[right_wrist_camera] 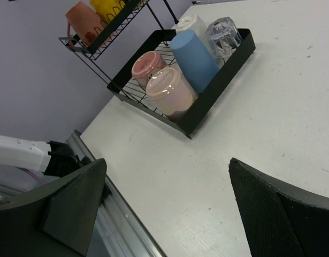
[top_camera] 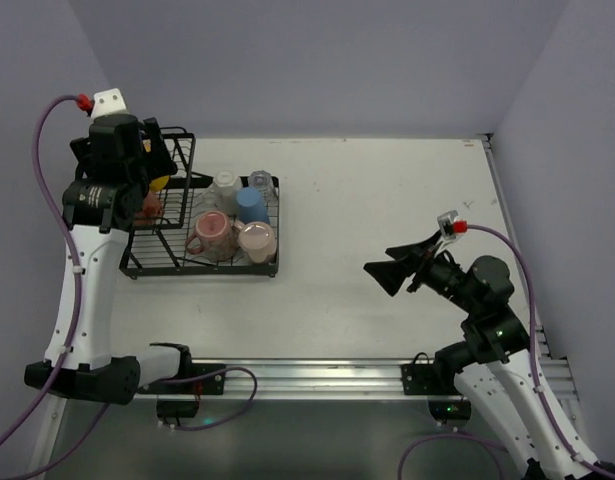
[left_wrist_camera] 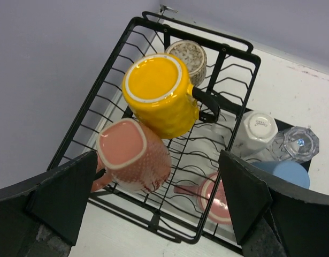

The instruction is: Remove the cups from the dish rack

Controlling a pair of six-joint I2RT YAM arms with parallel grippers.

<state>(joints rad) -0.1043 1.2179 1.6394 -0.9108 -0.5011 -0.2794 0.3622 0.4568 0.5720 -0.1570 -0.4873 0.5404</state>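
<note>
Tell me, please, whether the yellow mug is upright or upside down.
Upside down: the yellow mug shows its white-ringed base upward in the left wrist view.

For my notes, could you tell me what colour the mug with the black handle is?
The mug is yellow; left wrist view.

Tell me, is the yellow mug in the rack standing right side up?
No, the yellow mug is upside down in the rack, its flat base facing up toward the camera.

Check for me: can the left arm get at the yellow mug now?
Probably yes. The left gripper hangs open above the rack, whose top is open, and the yellow mug sits bottom up with nothing over it. The pink mug close beside it may crowd one finger.
</note>
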